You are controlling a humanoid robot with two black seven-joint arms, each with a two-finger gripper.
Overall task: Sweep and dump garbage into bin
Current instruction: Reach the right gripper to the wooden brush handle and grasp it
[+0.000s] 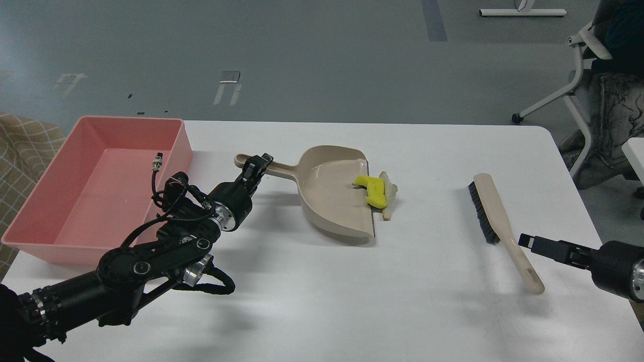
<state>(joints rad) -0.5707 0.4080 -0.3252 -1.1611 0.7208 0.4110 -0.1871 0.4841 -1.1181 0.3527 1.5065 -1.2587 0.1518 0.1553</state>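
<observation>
The garbage is a crumpled yellow scrap [372, 190] lying on the front lip of a beige dustpan [329, 193], and a pale beige stick [387, 198] lying on the table just outside that lip. The salmon-pink bin [95, 186] stands at the table's left side. My left gripper [256, 166] is closed around the dustpan's handle [282, 170], and the pan rests on the table. My right gripper [531, 242] hovers just right of the handle of a beige brush [490, 213]. It is seen side-on and its fingers cannot be told apart.
The brush lies on the white table [402, 301] at the right, bristles facing left. An office chair [604, 95] stands beyond the table's right corner. A chequered cloth [20, 146] shows left of the bin.
</observation>
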